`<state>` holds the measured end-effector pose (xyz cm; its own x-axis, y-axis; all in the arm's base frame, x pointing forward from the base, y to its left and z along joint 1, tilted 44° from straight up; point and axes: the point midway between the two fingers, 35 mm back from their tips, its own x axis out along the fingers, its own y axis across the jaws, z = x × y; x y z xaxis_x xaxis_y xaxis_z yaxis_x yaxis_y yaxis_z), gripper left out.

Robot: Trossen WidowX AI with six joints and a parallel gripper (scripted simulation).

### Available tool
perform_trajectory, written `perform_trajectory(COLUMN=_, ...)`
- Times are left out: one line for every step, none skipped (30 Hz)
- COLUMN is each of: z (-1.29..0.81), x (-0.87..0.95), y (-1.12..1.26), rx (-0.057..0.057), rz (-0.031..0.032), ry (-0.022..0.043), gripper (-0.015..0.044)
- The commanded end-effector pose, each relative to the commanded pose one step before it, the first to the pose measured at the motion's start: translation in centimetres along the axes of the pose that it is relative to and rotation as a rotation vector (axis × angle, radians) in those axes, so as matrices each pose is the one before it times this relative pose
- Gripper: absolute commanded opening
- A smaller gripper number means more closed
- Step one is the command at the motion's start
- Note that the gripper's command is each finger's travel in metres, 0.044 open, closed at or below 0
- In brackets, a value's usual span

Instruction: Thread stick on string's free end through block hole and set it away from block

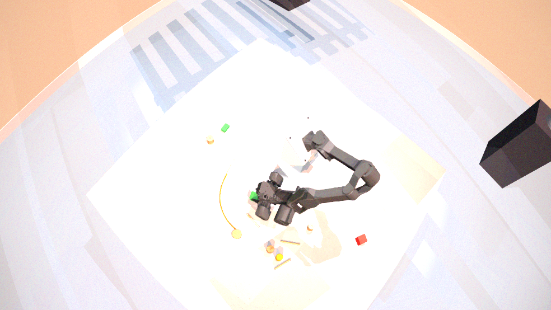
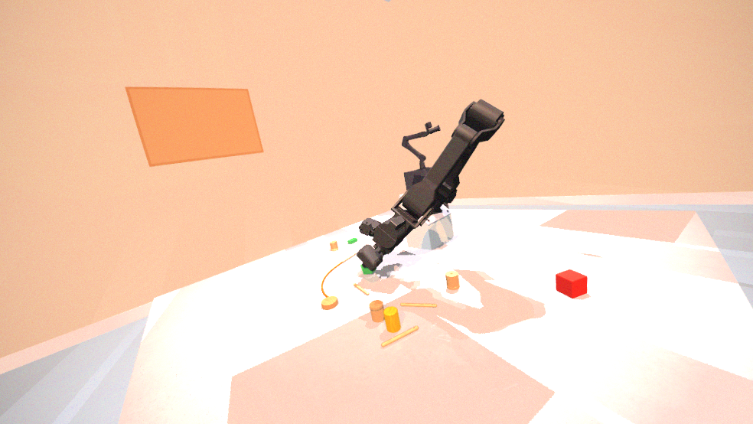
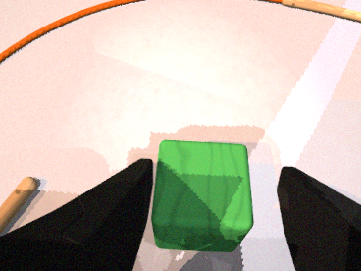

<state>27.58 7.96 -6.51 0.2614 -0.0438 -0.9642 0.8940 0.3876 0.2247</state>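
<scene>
1. So far, by my reading, none of the threading is done. The string (image 3: 131, 4) runs in one open arc ahead of the gripper (image 3: 216, 170), and it does not touch the green block (image 3: 203, 217).
2. The gripper is low over the table with its fingers partly apart and grips nothing. The green block sits on the table between them, close against one finger, with a clear gap to the other.
3. I take this block to be the one to thread, though its hole does not show in these views.
4. The stick on the string (image 3: 321, 8) lies on the table ahead of the fingers, toward the right of the wrist view, well apart from the block.
5. The button (image 2: 329, 302) lies on the table off to the gripper's side, at the string's other end.
6. Every step is left: pick up that stick, push it through the hole, pull the string through, set the stick down away from the block, then open fully and back off.
7. Count of the task's things: one block, one string, one button, one stick on the string.
8. Loose sticks: three, one just beside the gripper (image 2: 361, 288) and two farther out (image 2: 418, 304) (image 2: 399, 336).
9. Small pegs: four, three orange (image 2: 333, 245) (image 2: 451, 280) (image 2: 376, 311) and one yellow (image 2: 392, 319).
10. Other pieces: one red cube (image 2: 571, 283) far off, and one small green piece (image 2: 351, 240) beyond the gripper.
</scene>
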Motion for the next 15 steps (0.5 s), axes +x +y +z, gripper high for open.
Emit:
perform_trajectory(z=0.81, x=-2.934, y=0.488, rx=0.0018, rz=0.01588, ry=-0.00037, gripper=0.0245)
perform_trajectory(z=0.26, x=-1.073, y=-0.044, rx=0.0011, rz=0.00001, ry=-0.00126, gripper=0.0245)
perform_trajectory(z=0.204, x=-0.865, y=-0.074, rx=0.001, rz=-0.00006, ry=-0.00117, gripper=0.0245)
perform_trajectory(z=0.118, x=-0.52, y=-0.059, rx=0.0009, rz=-0.0001, ry=-0.00095, gripper=0.0245)
perform_trajectory(z=0.038, x=-0.173, y=-0.022, rx=0.0004, rz=-0.00005, ry=-0.00039, gripper=0.0245)
perform_trajectory(z=0.0, x=0.0, y=0.0, rx=0.0, rz=0.0, ry=0.0, gripper=0.0245)
perform_trajectory(z=0.0, x=0.0, y=0.0, rx=0.0, rz=0.0, ry=0.0, gripper=0.0245)
perform_trajectory(z=0.0, x=0.0, y=0.0, rx=0.0, rz=0.0, ry=0.0, gripper=0.0245)
perform_trajectory(z=0.0, x=0.0, y=0.0, rx=0.0, rz=0.0, ry=0.0, gripper=0.0245)
perform_trajectory(z=0.0, x=0.0, y=0.0, rx=0.0, rz=0.0, ry=0.0, gripper=0.0245)
perform_trajectory(z=0.0, x=0.0, y=0.0, rx=0.0, rz=0.0, ry=0.0, gripper=0.0245)
perform_trajectory(z=0.0, x=0.0, y=0.0, rx=0.0, rz=0.0, ry=0.0, gripper=0.0245)
perform_trajectory(z=0.0, x=0.0, y=0.0, rx=0.0, rz=0.0, ry=0.0, gripper=0.0245)
perform_trajectory(z=0.0, x=0.0, y=0.0, rx=0.0, rz=0.0, ry=0.0, gripper=0.0245)
perform_trajectory(z=0.0, x=0.0, y=0.0, rx=0.0, rz=0.0, ry=0.0, gripper=0.0245)
